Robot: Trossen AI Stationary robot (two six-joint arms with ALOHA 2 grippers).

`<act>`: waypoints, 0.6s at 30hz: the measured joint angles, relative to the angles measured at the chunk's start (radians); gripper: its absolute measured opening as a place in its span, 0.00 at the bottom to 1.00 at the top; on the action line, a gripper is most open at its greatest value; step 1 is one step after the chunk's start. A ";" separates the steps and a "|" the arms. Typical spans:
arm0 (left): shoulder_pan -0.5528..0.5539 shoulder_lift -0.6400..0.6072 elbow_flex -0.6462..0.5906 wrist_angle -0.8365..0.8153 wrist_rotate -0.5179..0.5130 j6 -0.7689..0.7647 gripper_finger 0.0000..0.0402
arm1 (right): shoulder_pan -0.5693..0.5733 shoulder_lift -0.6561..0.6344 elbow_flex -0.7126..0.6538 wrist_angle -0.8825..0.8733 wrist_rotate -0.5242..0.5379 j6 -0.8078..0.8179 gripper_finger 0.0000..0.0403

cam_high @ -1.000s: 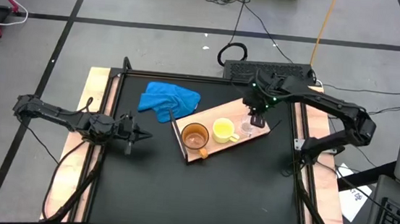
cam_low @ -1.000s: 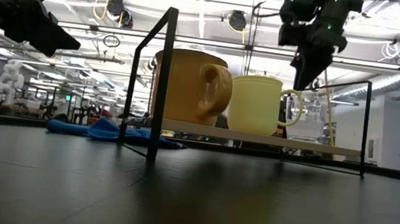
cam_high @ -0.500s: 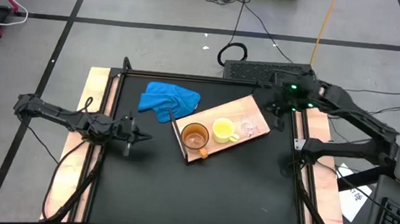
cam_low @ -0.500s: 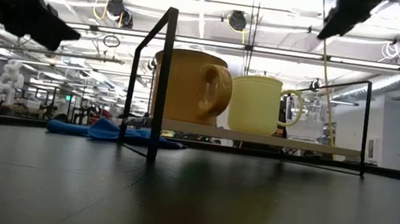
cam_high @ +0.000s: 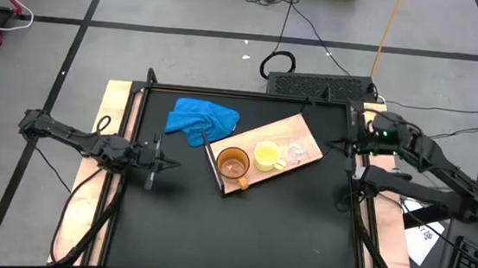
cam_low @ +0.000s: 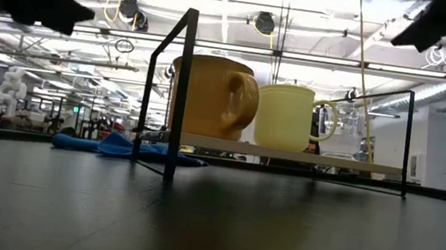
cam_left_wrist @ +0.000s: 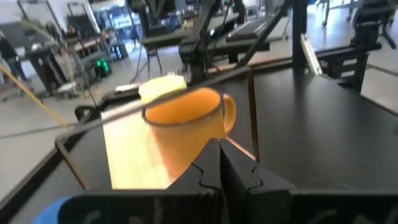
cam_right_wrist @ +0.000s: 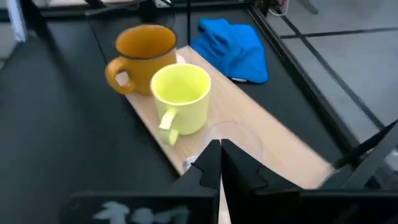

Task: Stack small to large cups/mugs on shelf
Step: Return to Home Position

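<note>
The light-wood shelf (cam_high: 302, 131) lies slantwise at the table's far middle. On it, each resting on its base in one row, stand the orange-brown mug (cam_high: 233, 163), the yellow mug (cam_high: 266, 156) and the small clear cup (cam_high: 295, 150). In the right wrist view they show as the orange-brown mug (cam_right_wrist: 144, 46), the yellow mug (cam_right_wrist: 180, 96) and the clear cup (cam_right_wrist: 235, 140). My right gripper (cam_high: 336, 143) is shut and empty near the table's right edge, to the right of the shelf. My left gripper (cam_high: 164, 162) is shut and empty to the left of the shelf, pointing at the orange-brown mug (cam_left_wrist: 186, 124).
A crumpled blue cloth (cam_high: 203, 118) lies on the table just beyond the shelf's left end. A black frame with upright posts (cam_low: 180, 93) runs round the dark tabletop. Bare tabletop (cam_high: 238, 238) stretches from the shelf to the near edge.
My right gripper has risen from just above the clear cup and drawn back toward the table's right edge. The cup stays standing on the shelf beside the yellow mug. My left gripper has risen slightly. The mugs and the shelf have not moved.
</note>
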 joint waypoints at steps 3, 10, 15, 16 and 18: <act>0.000 0.000 0.000 0.024 0.006 0.018 0.00 | 0.000 -0.066 -0.067 0.020 -0.013 0.034 0.00; 0.001 0.000 0.000 0.020 0.010 0.001 0.00 | 0.001 -0.167 -0.178 0.110 -0.092 0.114 0.00; 0.001 0.000 0.000 0.017 0.010 -0.036 0.00 | 0.001 -0.221 -0.204 0.156 -0.109 0.145 0.00; 0.001 0.000 0.000 0.017 0.010 -0.047 0.00 | 0.001 -0.225 -0.205 0.156 -0.109 0.149 0.00; 0.001 0.000 0.000 0.017 0.005 -0.068 0.00 | 0.001 -0.231 -0.205 0.161 -0.109 0.166 0.00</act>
